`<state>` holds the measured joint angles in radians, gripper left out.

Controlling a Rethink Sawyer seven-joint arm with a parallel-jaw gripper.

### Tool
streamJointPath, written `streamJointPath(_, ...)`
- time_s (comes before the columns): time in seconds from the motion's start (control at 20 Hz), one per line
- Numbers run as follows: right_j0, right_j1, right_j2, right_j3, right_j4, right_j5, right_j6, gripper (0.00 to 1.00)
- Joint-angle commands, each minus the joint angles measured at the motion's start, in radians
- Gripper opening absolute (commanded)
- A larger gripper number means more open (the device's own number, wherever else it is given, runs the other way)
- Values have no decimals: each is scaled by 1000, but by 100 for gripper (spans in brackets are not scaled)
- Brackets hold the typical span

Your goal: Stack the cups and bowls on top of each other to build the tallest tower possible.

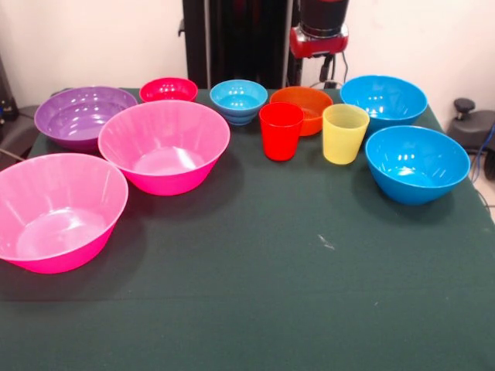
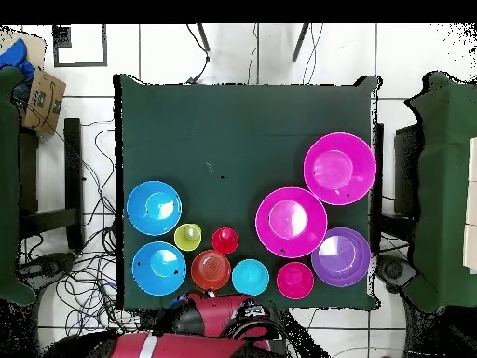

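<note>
Nothing is stacked yet: every piece sits apart on the counter. The red cup and yellow cup stand side by side, with the small orange bowl just behind them and two large blue bowls beside. The arm hangs drawn back over the far edge; its gripper can't be made out for certain, so its opening cannot be told. The next move probably calls for choosing a wide base.
</note>
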<state>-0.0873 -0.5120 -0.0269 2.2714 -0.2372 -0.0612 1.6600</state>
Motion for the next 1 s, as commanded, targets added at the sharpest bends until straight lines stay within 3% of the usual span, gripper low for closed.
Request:
streamJointPath(0.05,-4,10,120,-103,-47,-73,114,100)
streamJointPath(0.2,19,10,77,-122,-64,-112,111,100)
streamJointPath(0.45,5,-18,90,-118,-76,-68,100,100)
streamJointPath(1.0,24,10,87,-117,-93,-112,116,100)
